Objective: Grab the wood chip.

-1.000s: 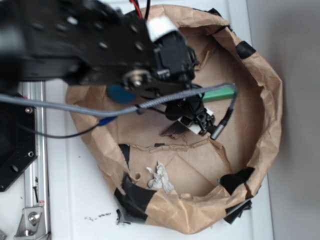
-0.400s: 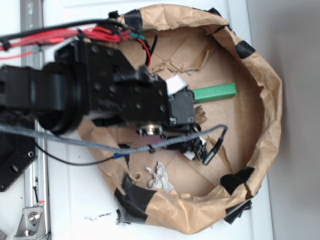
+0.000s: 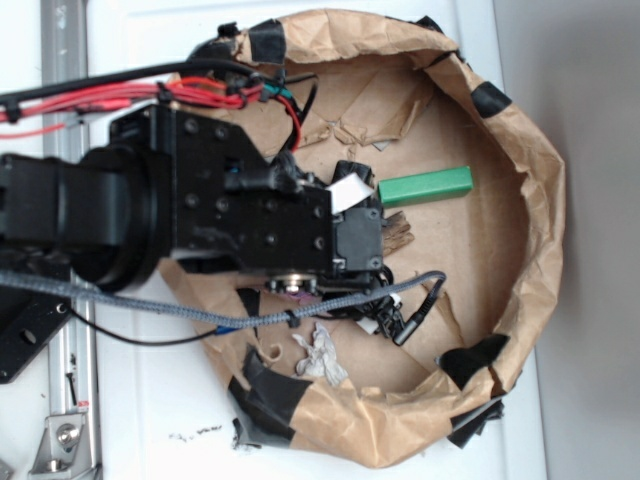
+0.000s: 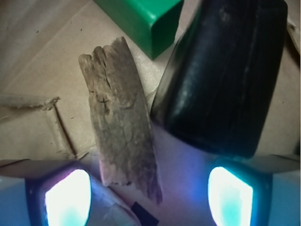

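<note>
From my wrist view the wood chip (image 4: 120,117) lies flat on the cardboard, long axis running near-to-far between the gripper (image 4: 150,188) pads, just beside the green block (image 4: 141,21). I judge the jaws spread wide, holding nothing; one dark object (image 4: 221,75) stands right of the chip.

The exterior view was evenly and brightly lit, slightly soft, with weak shadows inside the crumpled brown paper bowl (image 3: 520,200). The wrist view was sharper on the rough brown wood sliver (image 4: 120,117); two overexposed cyan-white lights glared at its lower corners, tinting nearby cardboard violet.
</note>
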`<control>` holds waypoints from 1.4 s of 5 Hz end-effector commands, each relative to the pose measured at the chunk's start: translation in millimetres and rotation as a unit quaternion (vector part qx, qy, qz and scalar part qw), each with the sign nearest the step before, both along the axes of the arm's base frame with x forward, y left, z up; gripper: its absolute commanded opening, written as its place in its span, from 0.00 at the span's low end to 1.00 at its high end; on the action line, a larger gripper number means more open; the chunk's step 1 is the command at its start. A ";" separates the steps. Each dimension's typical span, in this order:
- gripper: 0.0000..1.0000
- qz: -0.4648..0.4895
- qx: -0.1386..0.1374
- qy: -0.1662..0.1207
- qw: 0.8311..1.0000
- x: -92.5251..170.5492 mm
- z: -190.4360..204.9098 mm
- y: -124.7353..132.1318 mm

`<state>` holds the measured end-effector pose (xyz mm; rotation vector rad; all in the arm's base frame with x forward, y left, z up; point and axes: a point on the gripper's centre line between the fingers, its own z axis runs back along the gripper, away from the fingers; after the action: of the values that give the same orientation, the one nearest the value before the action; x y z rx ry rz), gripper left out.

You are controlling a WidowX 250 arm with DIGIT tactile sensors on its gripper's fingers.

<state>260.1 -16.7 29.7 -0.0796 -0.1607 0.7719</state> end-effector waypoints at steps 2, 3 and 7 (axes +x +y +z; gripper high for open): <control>1.00 -0.041 0.031 -0.007 0.999 36.6 -12.3 7.6; 0.00 -0.049 0.043 0.011 0.998 35.7 -11.5 7.1; 0.00 -0.253 0.027 0.007 0.967 17.9 114.1 22.9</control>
<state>271.2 -11.1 125.7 -0.0530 -0.0596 0.2514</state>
